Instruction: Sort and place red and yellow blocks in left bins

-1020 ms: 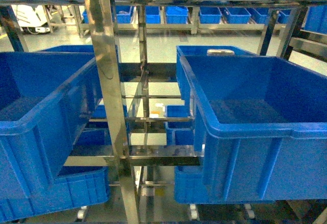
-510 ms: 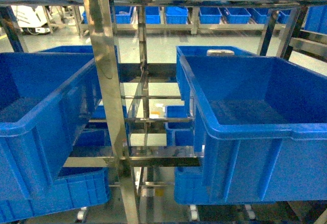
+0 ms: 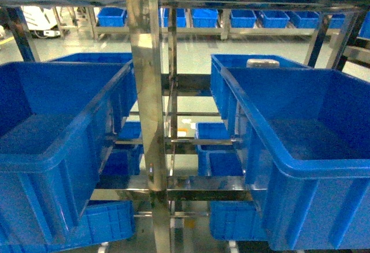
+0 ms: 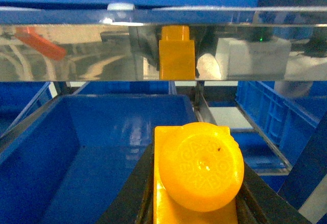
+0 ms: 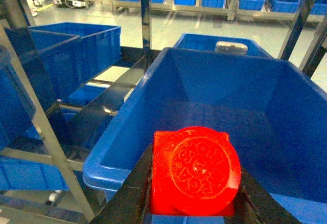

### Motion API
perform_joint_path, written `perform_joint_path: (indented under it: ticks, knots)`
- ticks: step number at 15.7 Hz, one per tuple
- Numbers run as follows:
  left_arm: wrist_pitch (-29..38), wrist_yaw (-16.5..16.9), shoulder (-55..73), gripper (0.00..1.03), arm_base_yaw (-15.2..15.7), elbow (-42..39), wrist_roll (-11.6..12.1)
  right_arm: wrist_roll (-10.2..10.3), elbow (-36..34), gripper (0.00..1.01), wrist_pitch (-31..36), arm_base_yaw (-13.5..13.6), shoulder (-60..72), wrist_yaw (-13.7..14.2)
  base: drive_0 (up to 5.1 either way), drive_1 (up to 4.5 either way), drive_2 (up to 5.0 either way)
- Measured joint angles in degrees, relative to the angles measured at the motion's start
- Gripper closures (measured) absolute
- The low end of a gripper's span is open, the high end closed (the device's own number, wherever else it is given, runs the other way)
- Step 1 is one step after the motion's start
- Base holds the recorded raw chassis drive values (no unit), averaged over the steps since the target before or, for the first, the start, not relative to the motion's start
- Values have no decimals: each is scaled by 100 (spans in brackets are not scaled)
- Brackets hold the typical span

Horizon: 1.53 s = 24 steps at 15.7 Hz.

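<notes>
Left bin (image 3: 52,149): in your head view it sits on the left of the steel rack post (image 3: 147,91), deep and open-topped; no block shows inside, though part of the floor is cut off. Neither arm appears in this view.

Left gripper (image 4: 196,203): its jaws are closed on the yellow block (image 4: 196,175), stud end toward the camera, above a blue bin (image 4: 102,147) on a lower tier. A steel shelf rail (image 4: 76,52) crosses overhead and mirrors the block. The fingers are mostly below the frame edge, so you cannot check how deep the grip is. I cannot say whether this lower bin is one of the left bins.

Right gripper (image 5: 191,183): its jaws are closed on the red block (image 5: 194,170), stud forward, over the near rim of the right bin (image 5: 317,101). That bin does not look like the target; judged from the task, the red block has yet to cross to the left.

Handling, as a judgement: both blocks look like rigid, glossy, light plastic. Expect them to be slippery rather than fragile. Grip the flat side faces, not the stud. A short drop into a bin should do no harm, though a block may bounce or skid on the smooth floor.

Hard to make out: a pale object (image 5: 231,46) on the rim of the bin behind; I cannot identify it.
</notes>
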Motion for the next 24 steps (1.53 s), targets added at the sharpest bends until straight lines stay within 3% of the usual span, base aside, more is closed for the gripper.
perform_joint_path:
  ticks: [5, 8, 13, 16, 20, 21, 23, 24]
  knots:
    - [-15, 31, 28, 76, -42, 0, 0, 0, -7, 73, -44, -4, 46, 20, 0, 0, 0]
    - [-15, 28, 28, 76, -35, 0, 0, -20, 227, 73, 114, -240, 673, -175, 0, 0, 0]
    - [-15, 24, 28, 76, -35, 0, 0, -114, 1665, 73, 448, -662, 2693, -632, 0, 0, 0]
    - [-15, 28, 28, 76, -35, 0, 0, -216, 2763, 73, 227, -981, 4072, -964, 0, 0, 0]
    - [-15, 28, 28, 76, -35, 0, 0, -356, 4183, 73, -234, -1019, 5423, -1222, 0, 0, 0]
    - [-17, 26, 28, 76, -35, 0, -2, -302, 4527, 73, -284, -1019, 5713, -1366, 0, 0, 0]
    - [-17, 28, 28, 76, -35, 0, 0, -289, 5071, 73, -660, -1021, 6122, -1346, 0, 0, 0]
    - [-13, 28, 28, 76, -35, 0, -2, -278, 5265, 62, -898, -1058, 6288, -1349, 0, 0, 0]
